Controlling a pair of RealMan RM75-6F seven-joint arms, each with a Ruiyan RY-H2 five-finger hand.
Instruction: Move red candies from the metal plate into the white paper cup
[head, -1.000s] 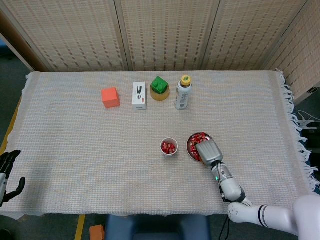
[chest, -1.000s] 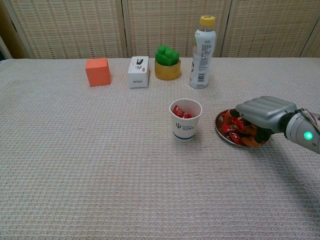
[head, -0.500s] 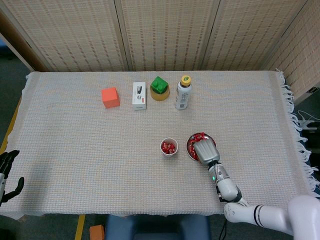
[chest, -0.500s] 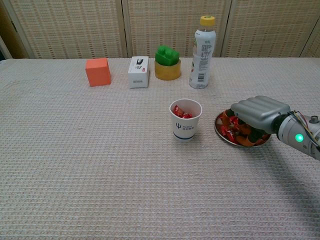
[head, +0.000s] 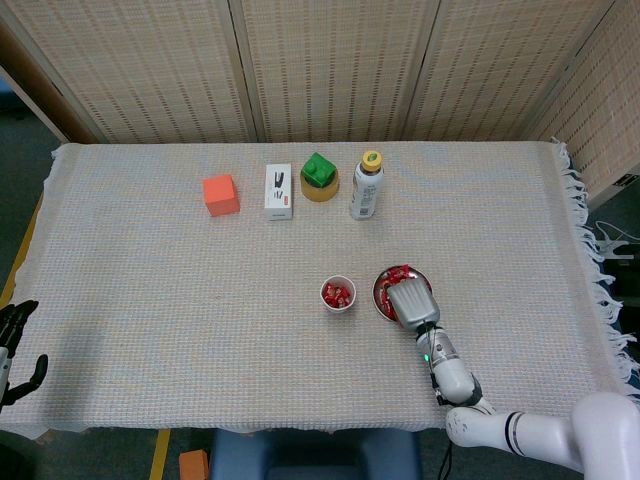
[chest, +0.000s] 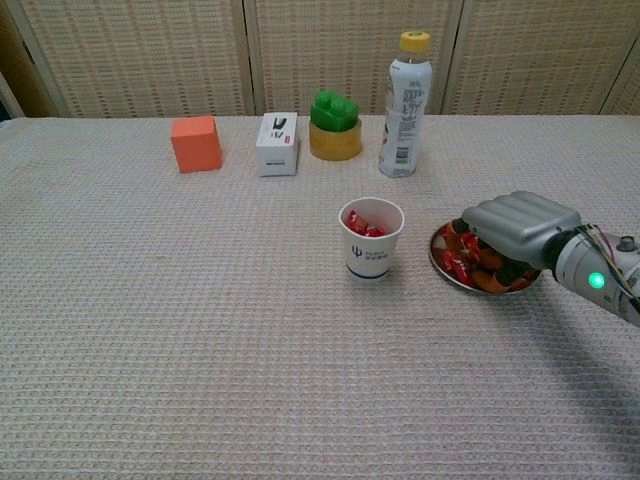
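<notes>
Over the last second the right hand (chest: 517, 228) had shifted slightly across the metal plate (chest: 440, 268) — toward the white paper cup (chest: 371, 240) — and by the final half second it had nearly stopped. It lay palm-down over the red candies (chest: 458, 262), its fingers (chest: 476, 225) curled down into the pile; whether they had pinched a piece could not be told, since the hand hid its own fingertips. That settling suggested a grasp in progress rather than a carry. The cup, just beside the plate on the surface (head: 150, 290), already held some candies, though many remained on the plate. The left hand (head: 15, 340) hung off the near-left edge, fingers loosely apart, holding nothing.
</notes>
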